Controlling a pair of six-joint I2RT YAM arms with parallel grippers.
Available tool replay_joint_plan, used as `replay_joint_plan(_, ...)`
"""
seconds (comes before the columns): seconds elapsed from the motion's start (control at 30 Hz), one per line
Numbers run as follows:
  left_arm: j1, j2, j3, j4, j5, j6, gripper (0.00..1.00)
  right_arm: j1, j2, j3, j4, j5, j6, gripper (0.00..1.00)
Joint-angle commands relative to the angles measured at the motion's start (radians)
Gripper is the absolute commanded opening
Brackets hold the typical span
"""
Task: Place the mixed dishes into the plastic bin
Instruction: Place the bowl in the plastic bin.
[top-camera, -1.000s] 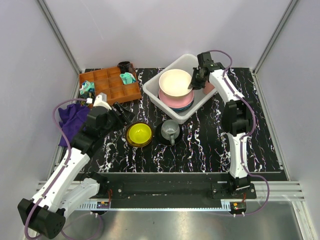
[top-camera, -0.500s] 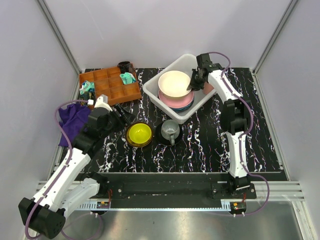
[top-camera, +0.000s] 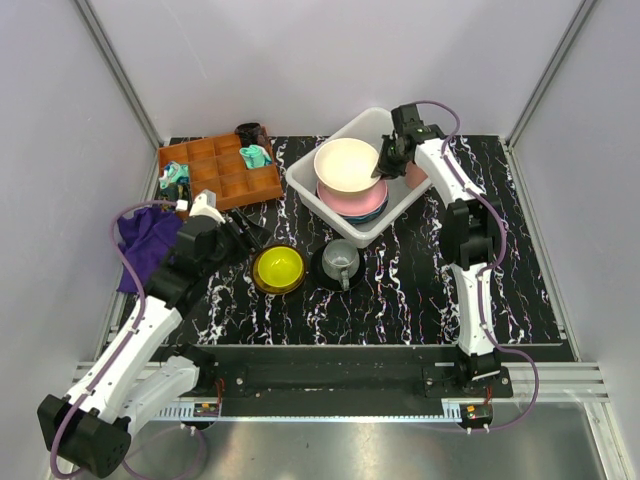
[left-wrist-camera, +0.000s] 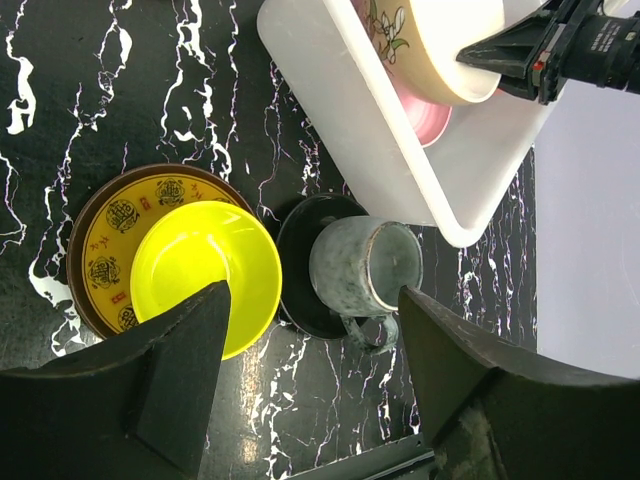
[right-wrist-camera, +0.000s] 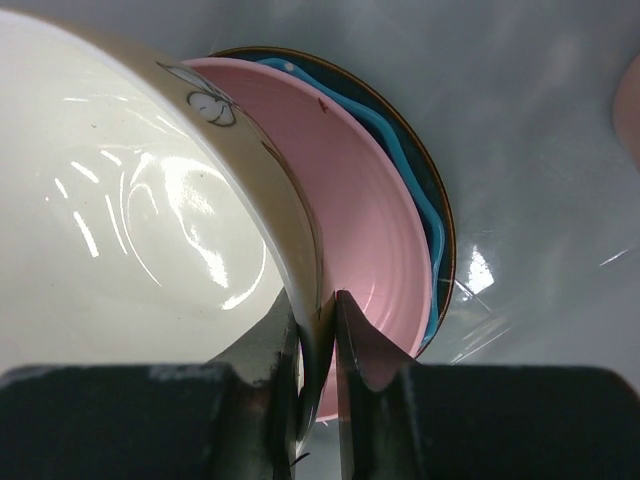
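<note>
1. Left arm (top-camera: 140, 325) and right arm (top-camera: 470, 290): white links, black joints.
2. A purple cable (top-camera: 111, 232) loops along each.
3. Left end effector (top-camera: 243, 228) and right end effector (right-wrist-camera: 318, 330): matte black, wedge-shaped fingers.

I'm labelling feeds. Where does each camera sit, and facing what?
Top external: above, behind the robot, looking down at table; left arm, right arm show.
Left wrist: looks down on small yellow bowl and grey mug; open left tool frames it.
Right wrist: inside plastic bin, facing cream bowl rim; right tool pinches it.
Shared: cream bowl, all three.
</note>
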Motion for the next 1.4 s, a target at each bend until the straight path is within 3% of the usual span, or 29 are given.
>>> replay_joint_plan(0.0,-0.003,-0.014,-0.01,0.06,0.019,-0.003,0.71,0.018,-0.055,0.115,0.125,-0.136,0.047,0.07)
replay_joint_plan(0.13,-0.003,-0.015,-0.013,0.058,0.019,-0.005,0.71,0.021,-0.051,0.114,0.125,-0.136,0.048,0.11)
replay_joint_plan(0.9,-0.001,-0.018,-0.022,0.061,0.019,-0.003,0.72,0.023,-0.032,0.092,0.127,-0.123,0.037,0.16)
replay_joint_plan(0.97,-0.003,-0.015,-0.021,0.06,0.019,-0.003,0.72,0.024,-0.037,0.092,0.127,-0.121,0.036,0.21)
replay_joint_plan(1.13,-0.001,-0.014,-0.022,0.061,0.021,-0.006,0.72,0.023,-0.046,0.081,0.132,-0.116,0.033,0.5)
replay_joint_plan(1.37,-0.001,-0.015,-0.021,0.06,0.021,-0.005,0.72,0.024,-0.066,0.072,0.141,-0.115,0.039,0.6)
